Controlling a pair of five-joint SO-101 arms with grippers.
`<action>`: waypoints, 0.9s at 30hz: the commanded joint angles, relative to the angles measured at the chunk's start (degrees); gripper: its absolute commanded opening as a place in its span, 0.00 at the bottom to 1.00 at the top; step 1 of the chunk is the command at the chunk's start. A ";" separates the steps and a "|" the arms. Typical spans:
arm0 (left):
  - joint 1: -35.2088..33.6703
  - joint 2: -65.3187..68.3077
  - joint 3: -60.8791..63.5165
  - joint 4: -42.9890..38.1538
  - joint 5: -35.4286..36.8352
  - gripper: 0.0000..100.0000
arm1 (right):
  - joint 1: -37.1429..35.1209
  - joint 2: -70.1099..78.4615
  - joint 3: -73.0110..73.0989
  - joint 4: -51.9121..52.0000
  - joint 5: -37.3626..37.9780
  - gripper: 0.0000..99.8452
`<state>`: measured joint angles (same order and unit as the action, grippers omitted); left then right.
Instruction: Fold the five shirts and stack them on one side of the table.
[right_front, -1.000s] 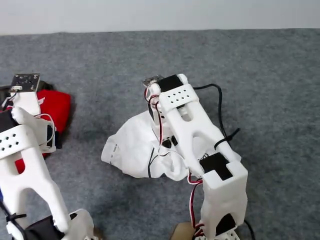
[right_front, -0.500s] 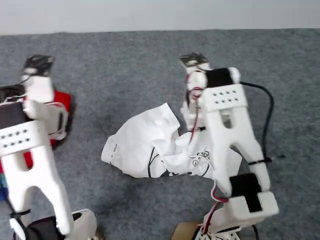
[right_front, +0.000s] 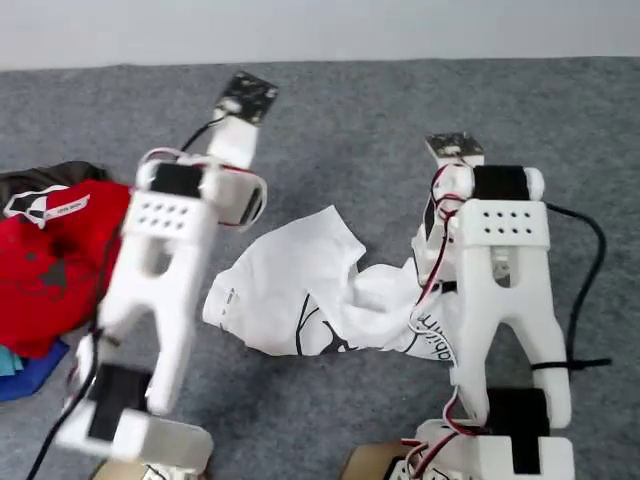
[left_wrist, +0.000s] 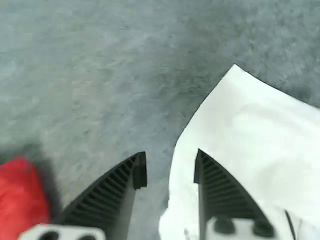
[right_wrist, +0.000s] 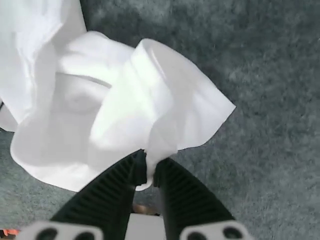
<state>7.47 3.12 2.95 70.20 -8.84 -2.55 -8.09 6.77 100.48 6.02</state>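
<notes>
On the grey felt table (right_front: 560, 150), the crumpled white cloth shirt (right_front: 300, 290) lies between the arms, near the red shirt heap (right_front: 60, 260). The right gripper (right_wrist: 149, 165) pinches only a thin fold, which may slip under a pull. The left gripper (left_wrist: 169, 160), jaws spread, hangs over the shirt's edge and could miss it.

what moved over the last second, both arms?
The right end effector, shut on a fold of the white shirt, swung from over the shirt's middle out to the right, drawing that side out with it. The left end effector, open, swung from over the red shirt to the white shirt's edge. The red shirt and the white shirt's left part stayed put.
</notes>
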 joint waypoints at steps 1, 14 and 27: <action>2.37 8.09 -10.24 -1.41 0.62 0.16 | 0.57 -3.21 0.79 2.33 0.44 0.01; 8.79 40.88 -45.85 5.89 0.44 0.18 | 0.57 -3.21 2.81 2.33 0.44 0.01; 10.02 63.47 -75.91 21.01 -1.49 0.29 | 0.57 -3.12 2.81 2.33 0.26 0.01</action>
<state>17.14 65.80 -66.07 88.40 -9.27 -2.55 -8.26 9.93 100.48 6.02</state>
